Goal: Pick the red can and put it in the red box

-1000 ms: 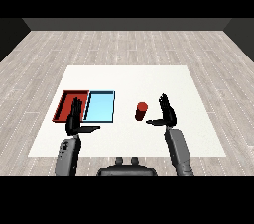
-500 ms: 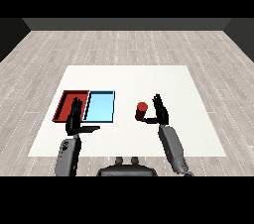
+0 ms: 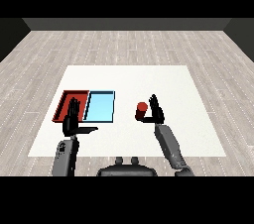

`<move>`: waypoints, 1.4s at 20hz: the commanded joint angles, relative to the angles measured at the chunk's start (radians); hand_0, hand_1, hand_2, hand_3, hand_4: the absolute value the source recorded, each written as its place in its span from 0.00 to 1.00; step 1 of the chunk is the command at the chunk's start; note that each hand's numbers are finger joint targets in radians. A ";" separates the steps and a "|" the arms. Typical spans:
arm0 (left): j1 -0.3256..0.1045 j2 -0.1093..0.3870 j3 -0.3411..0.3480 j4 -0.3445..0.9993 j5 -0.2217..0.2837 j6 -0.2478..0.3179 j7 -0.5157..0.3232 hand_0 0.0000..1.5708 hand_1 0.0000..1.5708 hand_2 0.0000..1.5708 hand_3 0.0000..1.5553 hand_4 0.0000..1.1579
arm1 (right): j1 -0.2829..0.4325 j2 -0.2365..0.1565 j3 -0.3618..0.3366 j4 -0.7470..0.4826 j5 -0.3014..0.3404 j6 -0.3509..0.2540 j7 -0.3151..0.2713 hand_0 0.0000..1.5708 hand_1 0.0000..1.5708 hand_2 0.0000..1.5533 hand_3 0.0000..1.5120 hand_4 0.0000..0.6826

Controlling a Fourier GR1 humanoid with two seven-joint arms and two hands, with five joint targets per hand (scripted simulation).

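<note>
The red can (image 3: 141, 110) stands upright on the white table (image 3: 168, 84), right of the two trays. My right hand (image 3: 156, 111) is right beside it on its right side, fingers straight and pointing up, palm toward the can, not curled round it. The red tray (image 3: 66, 101) lies at the left, with the light blue tray (image 3: 101, 105) next to it. My left hand (image 3: 73, 120) is held up open in front of the red tray's near edge, thumb stretched to the right.
Bare white table extends behind and to the right of the can. Beyond the table's edges lies grey plank floor (image 3: 124, 44).
My right hand has moved left toward the can and now sits against its right side. The can has stayed where it was, and the left hand has shifted slightly to the left.
</note>
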 commanded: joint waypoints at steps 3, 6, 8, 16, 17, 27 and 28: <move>-0.001 -0.029 -0.030 0.002 -0.025 0.018 -0.011 0.00 0.00 0.00 0.00 0.00 | 0.048 0.005 -0.015 -0.045 0.005 0.010 0.010 0.00 0.00 0.00 0.00 0.00; 0.019 -0.033 -0.032 0.036 -0.045 0.021 -0.064 0.00 0.00 0.00 0.00 0.00 | 0.026 0.005 0.043 -0.021 -0.019 -0.025 0.006 0.00 0.00 0.00 0.00 0.00; 0.023 -0.020 -0.024 -0.033 -0.013 0.009 0.006 0.00 0.00 0.00 0.00 0.00 | -0.102 0.005 -0.014 0.145 -0.045 -0.011 -0.017 0.00 0.00 0.00 0.00 0.00; 0.013 -0.054 -0.052 -0.047 -0.053 0.065 0.015 0.00 0.00 0.00 0.00 0.00 | -0.101 0.004 -0.005 0.144 -0.040 0.005 -0.045 0.00 0.00 0.00 0.00 0.00; -0.018 -0.030 -0.020 -0.006 -0.012 0.029 0.012 0.00 0.00 0.00 0.00 0.00 | -0.026 -0.009 0.013 0.122 -0.035 0.049 -0.065 0.00 0.00 0.00 0.00 0.00; -0.014 -0.040 -0.048 -0.046 -0.053 0.071 0.057 0.00 0.00 0.00 0.00 0.00 | -0.137 0.004 0.061 0.170 -0.090 -0.069 -0.022 0.00 0.00 0.00 0.00 0.00; -0.004 -0.008 -0.008 -0.074 0.001 0.027 0.062 0.00 0.00 0.00 0.00 0.00 | -0.200 0.005 0.018 0.316 -0.095 -0.023 -0.082 0.00 0.00 0.00 0.00 0.00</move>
